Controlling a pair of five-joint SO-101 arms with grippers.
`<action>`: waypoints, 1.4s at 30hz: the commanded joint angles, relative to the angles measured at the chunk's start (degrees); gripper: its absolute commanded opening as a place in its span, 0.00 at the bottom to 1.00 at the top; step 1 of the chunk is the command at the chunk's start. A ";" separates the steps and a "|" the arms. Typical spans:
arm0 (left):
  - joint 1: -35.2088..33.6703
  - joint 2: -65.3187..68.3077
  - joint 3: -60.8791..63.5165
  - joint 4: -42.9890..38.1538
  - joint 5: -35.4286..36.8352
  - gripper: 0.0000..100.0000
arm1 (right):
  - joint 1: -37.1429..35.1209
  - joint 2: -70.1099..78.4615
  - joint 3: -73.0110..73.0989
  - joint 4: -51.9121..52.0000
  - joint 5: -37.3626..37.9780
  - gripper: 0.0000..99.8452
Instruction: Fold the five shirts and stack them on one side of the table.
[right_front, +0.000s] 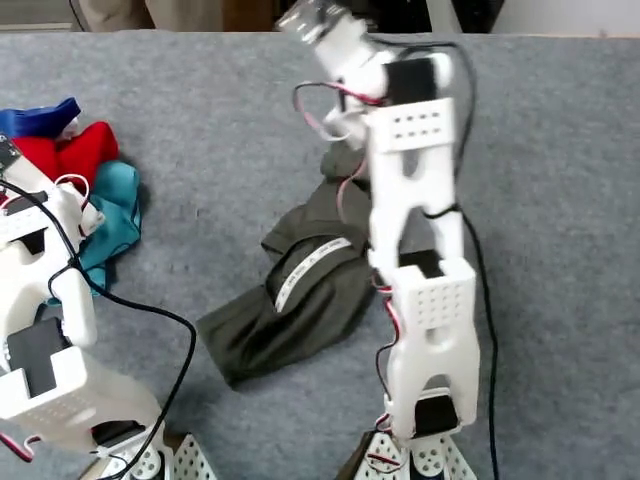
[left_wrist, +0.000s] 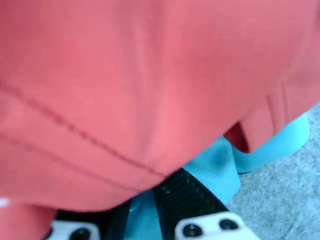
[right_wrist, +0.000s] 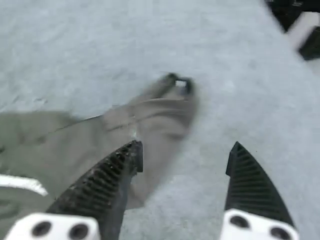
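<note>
**Olive shirt mid-table, R gripper open above it**

From the high cam, your olive shirt lay crumpled near the centre of the grey table. It stretched from approx. 7 o'clock up toward 12, w/ a white label strip across its middle. The other shirts you could see sat bunched together at the table's 9–10 o'clock edge. The blue shirt was farthest back, w/ the red shirt touching it. The teal shirt lay just beside the red one on its 6 o'clock side. All three looked lumpy, not folded.

Your right arm ran from its base at 6 o'clock straight up the table, along the olive shirt's 3 o'clock edge and partly over it. The right gripper was up near 12 o'clock and released. Its two black fingers stood wide apart, w/ grey table showing through the gap. It hovered above the surface, and the narrow end of the olive shirt lay below, closer to one finger than the other.

Your left arm sat at approx. 8 o'clock, w/ a black cable looping off it. The left gripper was pressed into the pile: red fabric right up against its cam, teal fabric under that, grey table off to the side. Grasping or released? Can't tell.
</note>
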 joint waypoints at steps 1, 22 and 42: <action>0.62 -0.48 -0.18 -1.41 -0.44 0.02 | -3.30 -0.31 6.11 0.53 3.60 0.27; 0.62 -0.48 -0.26 -1.41 -0.44 0.02 | -4.26 14.11 4.09 -4.13 4.66 0.16; 0.62 -0.48 -0.26 -1.41 -0.44 0.02 | 1.19 11.56 -11.21 1.05 -1.76 0.01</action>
